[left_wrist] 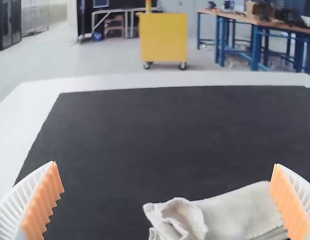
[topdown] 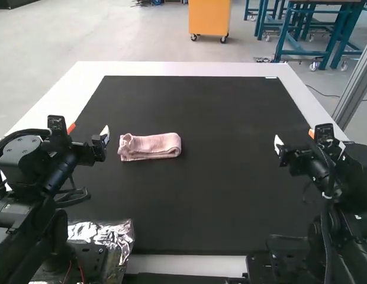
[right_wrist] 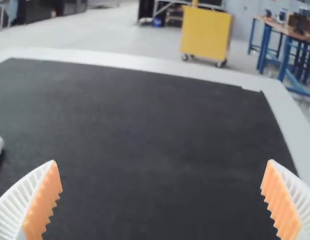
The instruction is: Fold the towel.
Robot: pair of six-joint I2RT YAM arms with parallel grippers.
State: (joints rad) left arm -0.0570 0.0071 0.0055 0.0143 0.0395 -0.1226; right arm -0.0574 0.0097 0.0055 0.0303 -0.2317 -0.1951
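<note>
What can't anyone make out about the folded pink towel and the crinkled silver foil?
- Underside of the folded pink towel: hidden by its top, high view.
- Its layer count: too small, high view.
- Part of its side: cut off by the left wrist view's edge.
- Anything beneath the foil: covered, high view.

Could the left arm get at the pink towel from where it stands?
Probably yes: the left gripper is open and empty close beside the towel, and nothing appears to stand between them on the black mat.
</note>
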